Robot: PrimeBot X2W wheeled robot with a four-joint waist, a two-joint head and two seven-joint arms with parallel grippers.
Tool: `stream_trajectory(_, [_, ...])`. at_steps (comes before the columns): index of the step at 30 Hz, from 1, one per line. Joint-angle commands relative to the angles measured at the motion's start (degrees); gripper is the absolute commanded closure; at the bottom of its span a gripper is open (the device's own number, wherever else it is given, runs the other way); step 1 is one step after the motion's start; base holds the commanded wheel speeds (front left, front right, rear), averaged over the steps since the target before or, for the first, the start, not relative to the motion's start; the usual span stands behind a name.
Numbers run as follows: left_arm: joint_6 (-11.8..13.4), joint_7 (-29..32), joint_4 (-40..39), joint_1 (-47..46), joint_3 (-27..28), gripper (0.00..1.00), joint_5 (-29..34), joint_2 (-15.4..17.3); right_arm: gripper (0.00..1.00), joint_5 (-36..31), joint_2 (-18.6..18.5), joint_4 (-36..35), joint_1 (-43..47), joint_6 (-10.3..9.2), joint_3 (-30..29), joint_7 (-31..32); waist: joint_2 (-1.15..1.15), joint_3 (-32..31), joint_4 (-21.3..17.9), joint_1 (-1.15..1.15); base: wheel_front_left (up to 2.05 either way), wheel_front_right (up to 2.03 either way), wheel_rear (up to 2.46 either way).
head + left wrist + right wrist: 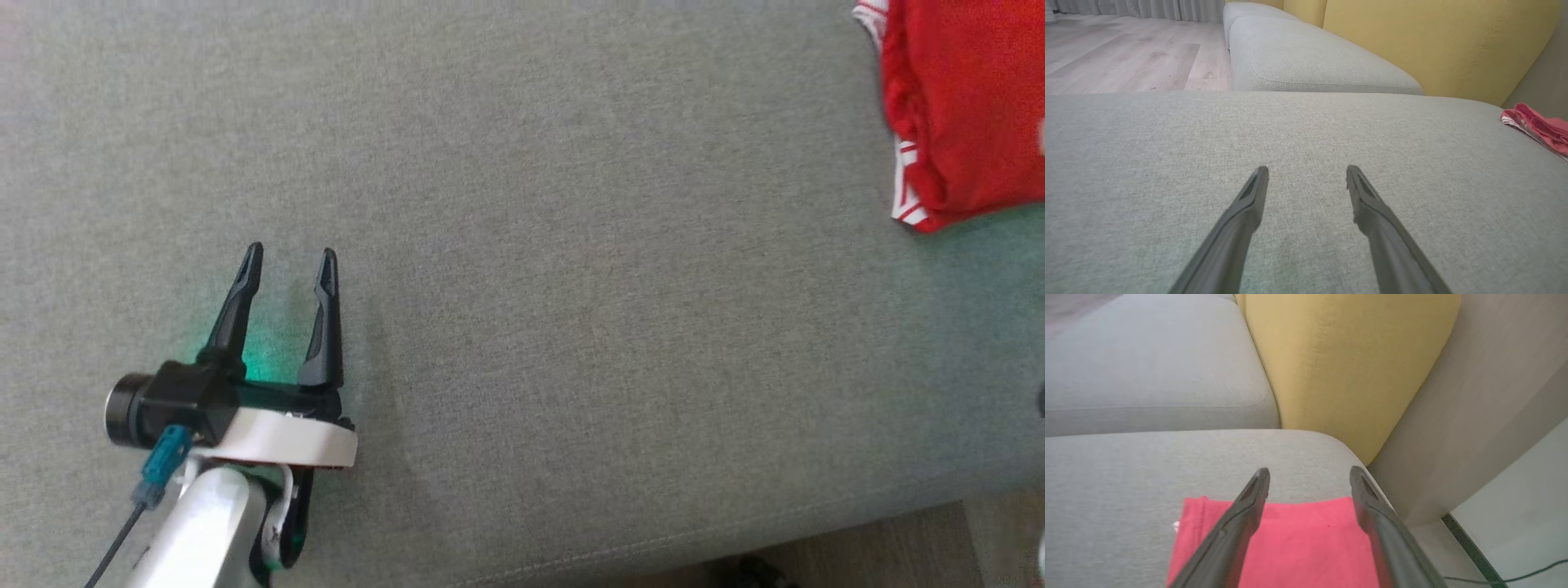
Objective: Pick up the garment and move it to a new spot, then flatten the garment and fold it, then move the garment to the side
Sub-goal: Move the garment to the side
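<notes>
Red garment point(971, 106) lies folded on the grey seat cushion point(571, 286), at the cushion's far right corner. Top face is flat and smooth, the edges are bunched, and white striped trim runs along the side facing the cushion's middle. Head view cuts it off at top and right, so the full outline and the garment type can't be told. In the right wrist view its near part runs off the frame and sits partly behind the fingers.

Right end effector point(1310, 470) is at the cushion's right, on the near side of the garment. Its two dark fingers are spread wide with nothing between them, tips short of the garment's far hem. Whether the fingers touch the cloth: cannot tell.

Left end effector point(291, 249) is toward the cushion's near left, well apart from the garment. Fingers are spread and empty, pointing away from the cushion's near edge, low over the fabric; contact unclear. Pale forearm point(204, 523) rises from the near edge with a black wrist block, a white ring and a blue connector point(163, 461) on a dark cable. A green glow falls on the cushion by the wrist.

The cushion is woven grey cloth with rounded corners. Beyond its far edge are a second grey cushion point(1306, 61) with a piped seam, a yellow back cushion point(1347, 363) and pale wood floor point(1126, 53).
</notes>
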Motion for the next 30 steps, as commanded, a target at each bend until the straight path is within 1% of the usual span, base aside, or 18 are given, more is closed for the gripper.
stream_trajectory(1, [0.22,-0.77,-1.06,-0.07,1.46,0.0,-0.63,0.42,0.0,1.3,-0.06,-3.12,0.01,0.2,2.53,-0.52,0.0,-1.75,-0.25,0.0,0.0,0.0,0.0])
stream_trajectory(5, [0.11,-1.77,0.6,0.52,1.75,0.0,-1.53,-0.22,0.0,4.01,1.13,-5.82,2.38,0.2,8.16,-1.09,0.0,-5.59,0.05,0.0,0.0,0.0,0.0])
stream_trajectory(8, [0.2,-2.56,1.89,1.42,2.0,0.0,-2.28,-0.95,0.0,6.04,2.35,-7.56,4.76,0.2,11.27,-1.4,0.0,-9.16,0.59,0.0,0.0,0.0,0.0])
stream_trajectory(9, [0.22,-2.81,2.34,1.85,2.09,0.0,-2.57,-1.22,0.0,6.3,2.54,-7.96,5.76,0.2,12.06,-1.72,0.0,-10.48,0.84,0.0,0.0,0.0,0.0])
stream_trajectory(10, [0.32,-3.34,3.25,2.93,2.45,0.0,-3.27,-1.79,0.0,6.92,3.46,-8.53,8.05,0.2,13.23,-2.52,0.0,-13.12,1.29,0.0,0.0,0.0,0.0])
stream_trajectory(11, [0.41,-3.56,3.69,3.61,2.67,0.0,-3.64,-2.06,0.0,7.22,4.06,-8.78,9.32,0.2,13.74,-2.93,0.0,-14.3,1.48,0.0,0.0,0.0,0.0])
stream_trajectory(12, [0.41,-3.56,3.69,3.61,2.67,0.0,-3.64,-2.06,0.0,7.22,4.06,-8.78,9.32,0.2,13.74,-2.93,0.0,-14.3,1.48,0.0,0.0,0.0,0.0])
stream_trajectory(14, [0.52,-3.99,4.55,5.12,3.13,0.0,-4.32,-2.51,0.0,7.45,5.29,-9.27,12.05,0.2,14.31,-4.03,0.0,-16.66,1.86,0.0,0.0,0.0,0.0])
stream_trajectory(16, [0.64,-4.34,5.34,6.72,3.62,0.0,-4.83,-2.8,0.0,5.72,5.92,-10.14,15.02,0.2,14.72,-5.99,0.0,-18.64,2.19,0.0,0.0,0.0,0.0])
stream_trajectory(22, [1.07,-5.0,6.37,11.89,4.86,0.0,-5.7,-3.65,0.0,3.49,11.95,-13.85,26.02,0.2,13.99,-9.46,0.0,-23.25,3.3,0.0,0.0,0.0,0.0])
stream_trajectory(24, [1.16,-5.09,6.49,13.44,5.02,0.0,-5.86,-4.0,0.0,4.09,13.48,-15.34,30.05,0.2,13.12,-10.52,0.0,-24.62,4.04,0.0,0.0,0.0,0.0])
stream_trajectory(30, [1.06,-5.18,7.46,15.96,5.06,0.0,-6.12,-4.09,0.0,3.36,14.94,-19.99,41.11,0.2,12.1,-12.35,0.0,-26.65,6.19,0.0,0.0,0.0,0.0])
